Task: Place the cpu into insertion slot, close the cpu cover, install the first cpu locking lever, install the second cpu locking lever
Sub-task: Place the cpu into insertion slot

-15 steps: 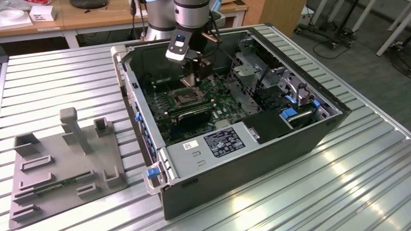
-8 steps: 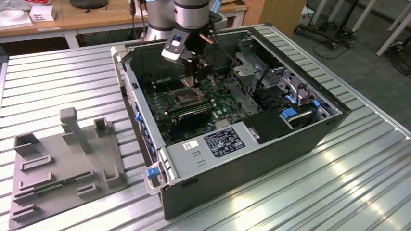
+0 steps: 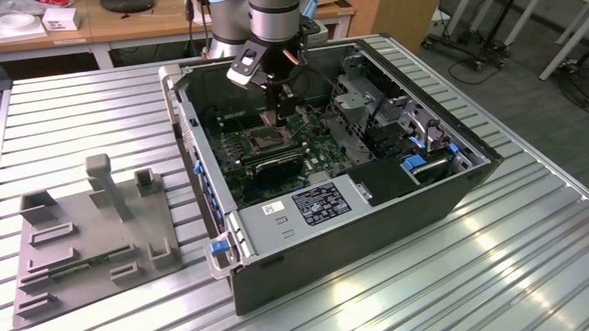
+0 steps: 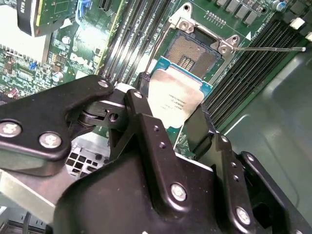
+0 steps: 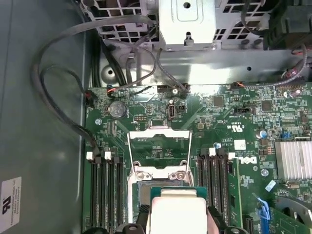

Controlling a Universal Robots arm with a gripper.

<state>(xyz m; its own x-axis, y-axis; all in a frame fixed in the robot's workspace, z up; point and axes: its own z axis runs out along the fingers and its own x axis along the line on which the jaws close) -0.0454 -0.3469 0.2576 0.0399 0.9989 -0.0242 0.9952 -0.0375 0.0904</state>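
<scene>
The cpu (image 4: 175,97) had a silvery-beige top and a teal-green rim. The gripper (image 4: 171,103) was black. The slot (image 4: 192,51) was dark, the cover (image 5: 158,131) silvery, the motherboard (image 5: 219,112) green, the memory slots (image 5: 105,190) black, the table (image 3: 515,262) ribbed silver.

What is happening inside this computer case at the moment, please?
A robot arm reaches into the open computer case. Its gripper is shut on the cpu, holding it close to the insertion slot, which lies bare. The cpu cover stands open; the chip is not yet seated.
</scene>
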